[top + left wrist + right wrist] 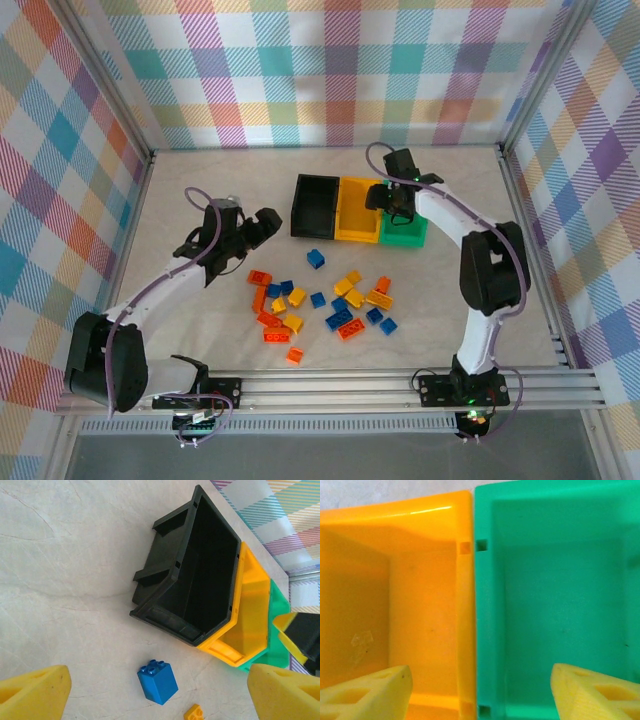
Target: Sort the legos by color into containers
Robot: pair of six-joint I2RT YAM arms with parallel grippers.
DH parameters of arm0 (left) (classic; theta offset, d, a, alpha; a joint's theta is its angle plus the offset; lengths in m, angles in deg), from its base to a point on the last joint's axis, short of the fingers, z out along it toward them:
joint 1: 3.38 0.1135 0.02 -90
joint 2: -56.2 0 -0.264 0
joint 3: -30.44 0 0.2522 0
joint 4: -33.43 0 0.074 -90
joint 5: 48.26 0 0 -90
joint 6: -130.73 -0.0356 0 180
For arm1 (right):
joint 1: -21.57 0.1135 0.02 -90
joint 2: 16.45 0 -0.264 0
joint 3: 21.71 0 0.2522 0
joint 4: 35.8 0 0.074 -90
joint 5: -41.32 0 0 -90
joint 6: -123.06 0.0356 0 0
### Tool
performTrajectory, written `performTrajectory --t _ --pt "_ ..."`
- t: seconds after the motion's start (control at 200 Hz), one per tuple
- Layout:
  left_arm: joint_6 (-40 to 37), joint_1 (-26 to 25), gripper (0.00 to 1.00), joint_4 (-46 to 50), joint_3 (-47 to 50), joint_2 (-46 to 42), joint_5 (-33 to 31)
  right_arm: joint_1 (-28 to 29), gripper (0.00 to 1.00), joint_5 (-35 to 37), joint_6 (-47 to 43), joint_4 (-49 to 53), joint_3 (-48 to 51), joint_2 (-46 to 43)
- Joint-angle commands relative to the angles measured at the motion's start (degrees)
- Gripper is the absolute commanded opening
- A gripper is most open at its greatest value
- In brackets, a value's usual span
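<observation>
Small studded plastic bricks (318,299) in blue, yellow and orange-red lie scattered on the pale marbled desk (200,180), short of a joined row of three open-top plastic bins. The black bin (315,205), yellow bin (355,212) and green bin (405,235) run left to right, mouths up. The left gripper (270,222) hangs spread and empty near a lone blue brick (158,681). That brick lies on its side, squarish, with no clear long axis, its sides diagonal to the fingers. The right gripper (388,203) hovers released over the wall between the yellow and green bins. The bricks look light, rigid and slick, likely best pinched across two flat opposite sides, below the studs.
</observation>
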Motion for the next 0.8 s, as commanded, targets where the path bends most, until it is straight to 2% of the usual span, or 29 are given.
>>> performTrajectory --t 0.0,0.16,0.35,0.455,0.51,0.8 --pt "-0.3 -0.57 0.92 0.98 0.99 -1.63 0.84 0.19 0.68 -1.08 -2.03 3.94 -4.15 3.39" --pt "-0.65 -0.58 0.93 1.6 1.65 -2.54 0.67 0.2 0.5 -0.69 -2.71 6.14 -6.92 6.61" --pt "-1.01 -0.57 0.94 2.19 2.46 -3.5 -0.29 0.51 0.3 -2.05 -2.67 5.71 -5.86 7.38" --pt "-0.94 -0.57 0.95 2.21 2.64 -3.45 -0.21 1.23 0.13 -2.9 -2.93 5.29 -5.45 7.49" --pt "-0.82 -0.57 0.95 2.15 2.75 -3.58 -0.21 1.86 0.0 -3.0 -2.85 5.4 -5.67 7.67" --pt "-0.52 -0.57 0.96 2.71 3.24 -5.08 -0.81 7.44 0.0 -3.41 -1.64 7.02 -10.31 9.97"
